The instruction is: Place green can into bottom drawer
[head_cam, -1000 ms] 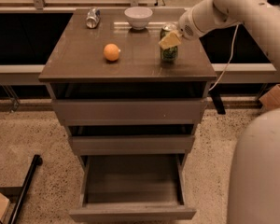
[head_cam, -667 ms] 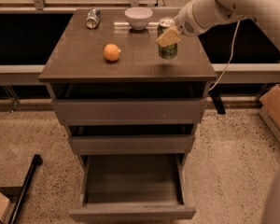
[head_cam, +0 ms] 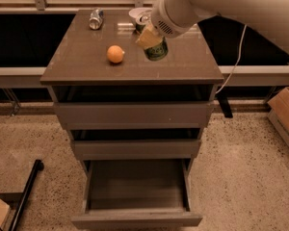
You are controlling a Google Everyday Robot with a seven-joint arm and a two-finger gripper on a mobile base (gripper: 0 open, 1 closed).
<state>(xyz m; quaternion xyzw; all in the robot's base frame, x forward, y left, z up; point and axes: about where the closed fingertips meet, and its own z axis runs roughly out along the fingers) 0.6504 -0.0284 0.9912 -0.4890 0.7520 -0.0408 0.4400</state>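
Observation:
The green can [head_cam: 155, 48] is held tilted in the air above the right half of the cabinet top, its silver top pointing up and back. My gripper [head_cam: 149, 36] is shut on the green can, its pale fingers [head_cam: 147, 37] clamped over the can's upper side, with the big white arm reaching in from the upper right. The bottom drawer [head_cam: 137, 219] is pulled wide open at the foot of the cabinet and shows a bare grey tray. It lies well below and in front of the can.
An orange fruit [head_cam: 115, 54] lies on the cabinet top [head_cam: 82, 57]. A crushed silver can [head_cam: 96, 19] lies at the back left, a white bowl [head_cam: 135, 14] behind the gripper. The two upper drawers are slightly open. A cardboard box [head_cam: 284, 112] stands at the right, a black bar [head_cam: 26, 191] lower left.
The gripper has lifted the green can off the cabinet top, tilted it and carried it left and forward.

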